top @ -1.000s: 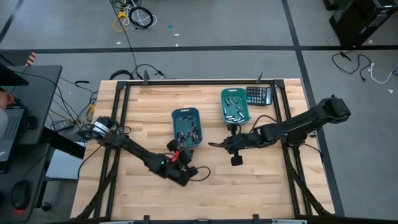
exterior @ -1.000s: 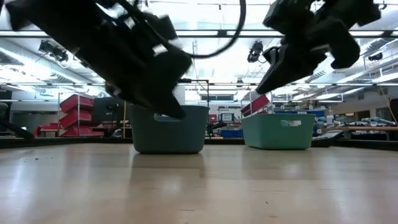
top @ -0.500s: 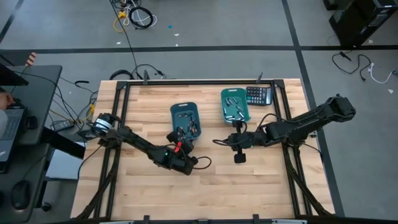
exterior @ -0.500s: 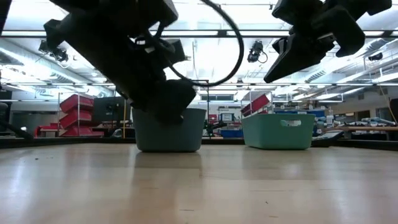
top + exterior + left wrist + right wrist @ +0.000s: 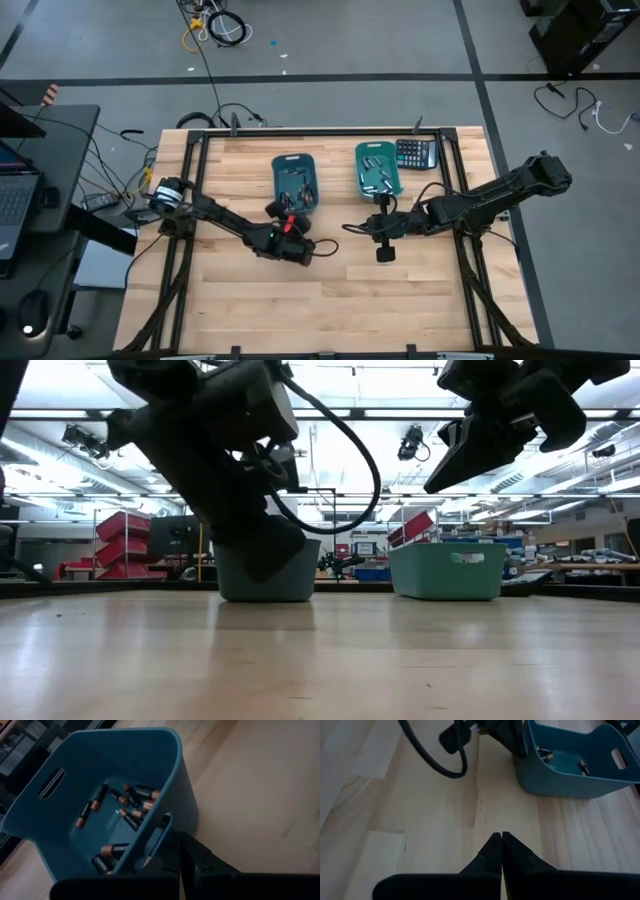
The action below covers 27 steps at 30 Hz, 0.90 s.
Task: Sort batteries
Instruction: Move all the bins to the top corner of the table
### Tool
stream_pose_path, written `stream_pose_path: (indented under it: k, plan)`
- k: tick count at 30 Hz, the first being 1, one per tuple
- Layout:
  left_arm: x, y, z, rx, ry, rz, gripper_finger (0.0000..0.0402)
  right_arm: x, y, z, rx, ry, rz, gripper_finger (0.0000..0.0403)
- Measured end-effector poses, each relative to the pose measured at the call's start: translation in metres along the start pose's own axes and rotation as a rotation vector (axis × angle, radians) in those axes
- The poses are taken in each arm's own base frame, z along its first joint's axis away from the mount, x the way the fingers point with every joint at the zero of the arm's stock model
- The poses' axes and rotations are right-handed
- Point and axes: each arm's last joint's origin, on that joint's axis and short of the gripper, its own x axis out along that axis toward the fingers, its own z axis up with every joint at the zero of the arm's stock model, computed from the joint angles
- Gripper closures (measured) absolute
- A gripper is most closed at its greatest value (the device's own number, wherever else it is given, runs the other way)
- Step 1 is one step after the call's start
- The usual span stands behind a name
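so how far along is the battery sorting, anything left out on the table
Done: the batteries seen lie inside the two teal bins, the left bin and the right bin; no loose cell shows on the table.
In hand: nothing. The left gripper is shut and empty at the left bin's near rim; the right gripper is shut above bare wood.
Left: apparently nothing, though tiny cells could escape notice.

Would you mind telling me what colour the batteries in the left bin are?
Black with copper ends, seen best in the left wrist view.
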Motion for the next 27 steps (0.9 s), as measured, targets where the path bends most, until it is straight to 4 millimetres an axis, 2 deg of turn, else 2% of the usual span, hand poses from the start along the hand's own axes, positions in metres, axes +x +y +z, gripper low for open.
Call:
stream_pose_path:
  k: [11, 22, 27]
  plan:
    - [0.019, 0.015, 0.001, 0.086, 0.107, 0.008, 0.0402, 0.0, 0.0, 0.0, 0.007, 0.001, 0.0, 0.0403]
    - [0.021, 0.02, -0.001, 0.065, 0.113, 0.066, 0.0402, 0.0, 0.0, 0.0, 0.007, 0.001, 0.0, 0.0403]
    - [0.017, 0.015, -0.001, 0.063, 0.118, 0.007, 0.0402, 0.0, 0.0, 0.0, 0.007, 0.001, 0.0, 0.0403]
